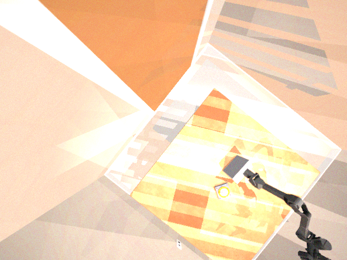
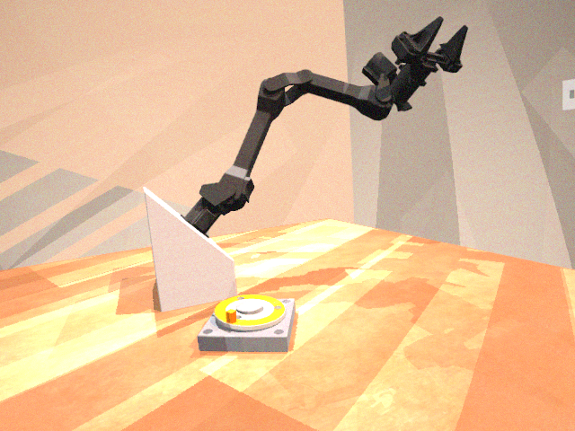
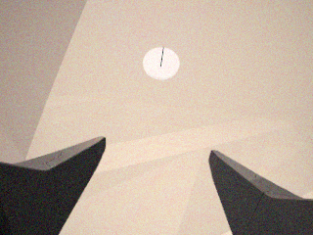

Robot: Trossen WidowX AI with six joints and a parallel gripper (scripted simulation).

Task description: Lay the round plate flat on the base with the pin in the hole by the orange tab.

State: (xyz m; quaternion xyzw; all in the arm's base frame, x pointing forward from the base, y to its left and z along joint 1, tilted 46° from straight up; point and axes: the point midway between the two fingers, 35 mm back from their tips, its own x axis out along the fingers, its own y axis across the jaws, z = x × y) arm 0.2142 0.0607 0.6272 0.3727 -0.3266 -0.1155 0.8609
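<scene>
One arm (image 2: 260, 134) is seen, rising from behind a white slanted panel (image 2: 185, 264) and reaching up and away from the desk (image 2: 418, 334). The pincer (image 2: 447, 32) is carried high, its tips pointed upward toward the wall, well apart from everything on the desk. Its fingers are spread wide, and nothing is held between them; in the wrist view only pale wall and a white round disc (image 3: 160, 64) with a thin dark line across it are seen past the two dark fingers.

The grey square base (image 2: 245, 331) is set on the desk just in front of the white panel. The yellow round plate (image 2: 269, 315) is seated on it, ringed around the pale round post (image 2: 251, 307) at the centre. The orange tab (image 2: 230, 315) stands on the plate's near-left rim in the exterior view. Small holes are visible in the plate and at the base corners, but the pin cannot be made out, and whether the plate is flat or tilted cannot be told with confidence; its near-left edge appears slightly raised above the base.

In the top view, the base (image 1: 218, 188) with the yellow ring (image 1: 224, 192) is noted near the middle of the patterned desk, and the pincer (image 1: 246, 173) lies far off to the lower right of it, past the desk's edge. No part of the arm touches the plate.
</scene>
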